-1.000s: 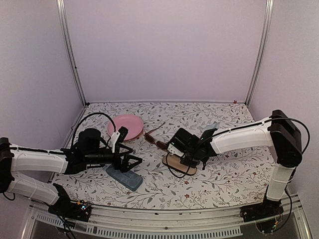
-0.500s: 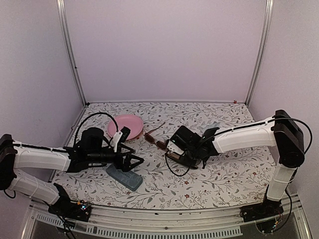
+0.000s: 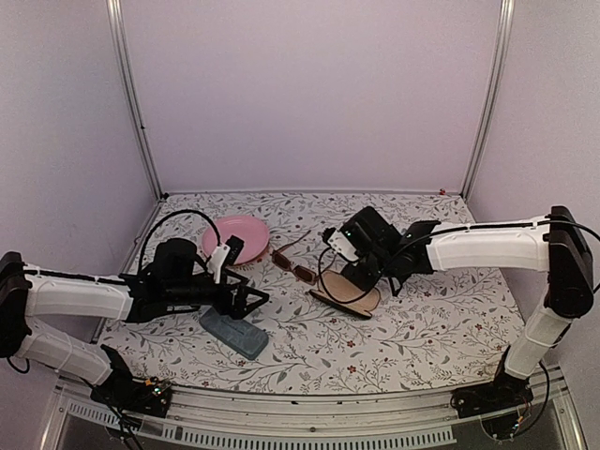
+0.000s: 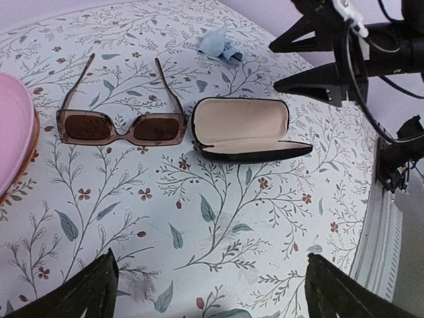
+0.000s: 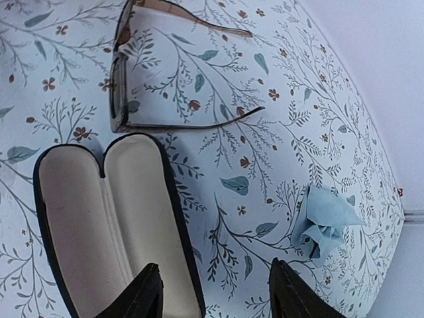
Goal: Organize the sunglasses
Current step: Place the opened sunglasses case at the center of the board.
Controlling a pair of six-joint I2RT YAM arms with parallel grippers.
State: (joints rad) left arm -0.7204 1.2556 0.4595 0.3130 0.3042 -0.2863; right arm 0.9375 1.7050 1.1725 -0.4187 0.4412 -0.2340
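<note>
Right gripper [image 4: 273, 66] raised, sunglasses [image 4: 124, 130] arms pointing rearward

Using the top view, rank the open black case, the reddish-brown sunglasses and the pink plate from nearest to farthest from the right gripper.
From the right gripper:
1. open black case, right by the fingers, on their near side.
2. reddish-brown sunglasses, just left of the case.
3. pink plate, farther left, toward the back.

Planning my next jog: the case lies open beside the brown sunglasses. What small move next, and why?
Probably shift the right gripper right and back, toward the light-blue cloth. Its fingers hang open and empty above the open case, whose pale lining is bare, and the glasses lie beside it, arms unfolded.
</note>
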